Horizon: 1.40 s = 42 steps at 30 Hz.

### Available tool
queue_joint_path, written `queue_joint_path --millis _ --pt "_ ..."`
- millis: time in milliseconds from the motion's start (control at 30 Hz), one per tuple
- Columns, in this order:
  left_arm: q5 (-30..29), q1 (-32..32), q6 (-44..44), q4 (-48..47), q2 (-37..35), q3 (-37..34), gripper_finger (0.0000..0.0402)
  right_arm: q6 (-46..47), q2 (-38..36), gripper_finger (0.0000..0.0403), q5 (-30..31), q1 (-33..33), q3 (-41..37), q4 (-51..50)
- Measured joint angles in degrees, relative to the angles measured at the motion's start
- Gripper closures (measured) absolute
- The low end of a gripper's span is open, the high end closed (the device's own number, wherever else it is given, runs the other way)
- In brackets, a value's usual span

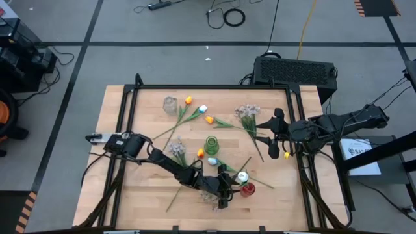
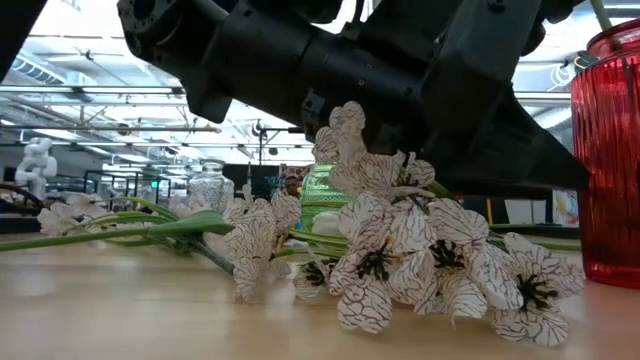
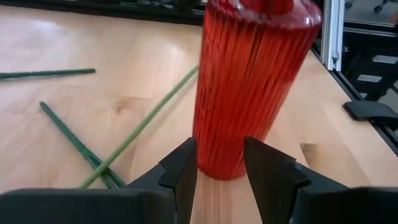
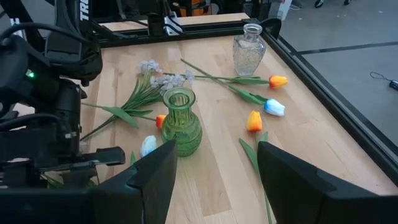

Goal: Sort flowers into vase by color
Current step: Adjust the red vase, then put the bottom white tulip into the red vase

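My left gripper [image 3: 221, 177] is partly closed and low over the table's near right part. Its fingertips stand just short of the foot of the ribbed red vase [image 3: 249, 87], and nothing is between them. A spray of white blossoms [image 2: 430, 260] lies on the table under that arm. My right gripper [image 4: 214, 168] hovers open and empty over the table's right side [image 1: 276, 136]. The green vase [image 1: 212, 143] stands mid-table with an orange tulip [image 1: 201, 153] and a white tulip [image 1: 212, 160] lying beside it. More tulips [image 1: 203, 108] and sprays [image 1: 247, 112] lie farther back.
A clear glass vase [image 1: 170, 104] stands toward the far left. Loose green stems [image 3: 143, 124] cross the wood beside the red vase [image 1: 247, 189]. A black frame rail [image 1: 305, 182] runs along the table's right edge. A black box [image 1: 296, 68] sits behind the far edge.
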Motion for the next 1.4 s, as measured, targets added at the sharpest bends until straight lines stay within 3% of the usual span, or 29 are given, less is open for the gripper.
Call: queue_joint_path --millis 1200,1267,1400 --pt "-0.9 0.13 2.57 4.77 -0.05 0.02 0.0265 0.0 0.0 0.0188 0.02 0.0 -0.01 0.07" --pt "-0.84 0.13 2.78 3.41 -0.1 0.04 0.0265 0.02 0.0 0.0188 0.02 0.0 -0.01 0.07" --pt "0.49 -0.04 2.43 -9.41 -4.12 -0.42 0.0265 1.74 -0.96 0.0188 -0.02 0.08 0.0 -0.26"
